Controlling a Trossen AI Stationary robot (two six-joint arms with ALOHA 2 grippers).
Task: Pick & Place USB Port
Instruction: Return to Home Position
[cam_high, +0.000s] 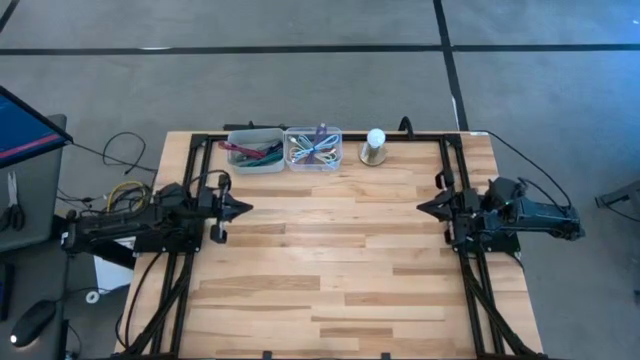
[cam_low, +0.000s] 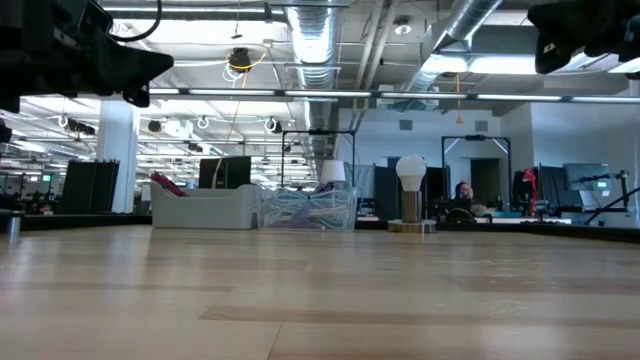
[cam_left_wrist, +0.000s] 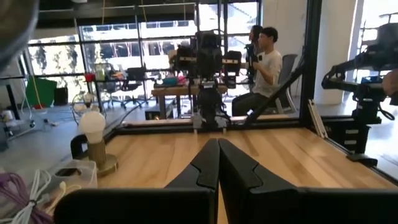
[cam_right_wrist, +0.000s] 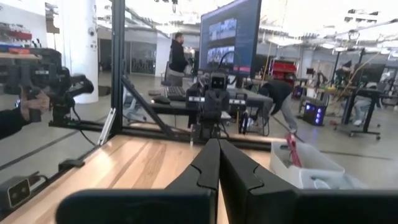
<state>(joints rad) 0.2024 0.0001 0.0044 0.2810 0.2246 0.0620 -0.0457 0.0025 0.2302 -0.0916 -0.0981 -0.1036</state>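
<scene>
Wooden table (cam_high: 330, 270) with a black frame along its sides takes up most of the high view. Left arm (cam_high: 140, 222) is held high over the table's left edge and right arm (cam_high: 520, 215) over its right edge, the two pointing inward at each other, well apart, with bare planks between them. Left gripper (cam_high: 243, 208): the wrist view shows both fingers pressed together along their length, tips meeting, nothing between them. Right gripper (cam_high: 422, 207): same state in its own wrist view, fingers flush against each other and holding nothing. Neither gripper is near the bins. Gray bin (cam_low: 205, 210) stands at the far edge of the table, left of centre. Transparent bin (cam_low: 308, 212) stands just beside it on the right; whether the walls touch, cannot tell. A small lamp (cam_high: 375, 148) with a round white bulb on a round base stands near the transparent bin, on its right, apart from it. USB cables are all inside the bins: a red and green tangle (cam_high: 262, 155) in the gray bin, and a light blue, yellow and violet bundle (cam_high: 315, 150) in the transparent bin. Individual connectors are too small to make out.
</scene>
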